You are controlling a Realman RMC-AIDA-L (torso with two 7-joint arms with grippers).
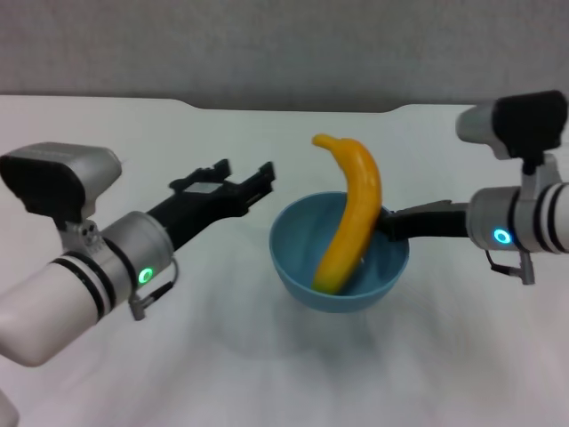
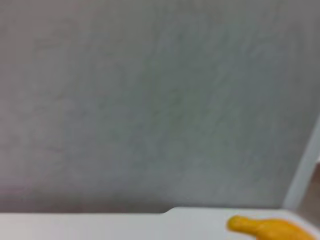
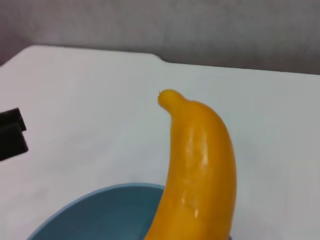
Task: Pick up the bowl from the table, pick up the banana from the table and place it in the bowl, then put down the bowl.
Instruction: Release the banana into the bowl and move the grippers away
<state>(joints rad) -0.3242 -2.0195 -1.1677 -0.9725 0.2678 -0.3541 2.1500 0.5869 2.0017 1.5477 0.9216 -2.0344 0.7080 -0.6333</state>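
The light-blue bowl is at the middle of the white table. The yellow-orange banana stands in it, lower end on the bowl's floor, upper end leaning out over the far rim. My right gripper comes in from the right and is shut on the bowl's right rim. I cannot tell whether the bowl rests on the table. My left gripper is open and empty, a little left of the bowl. The right wrist view shows the banana and the bowl's rim close up. The left wrist view shows only the banana's end.
A grey wall stands behind the table's far edge, which has a shallow notch. One left-gripper finger shows in the right wrist view. Bare tabletop lies in front of and around the bowl.
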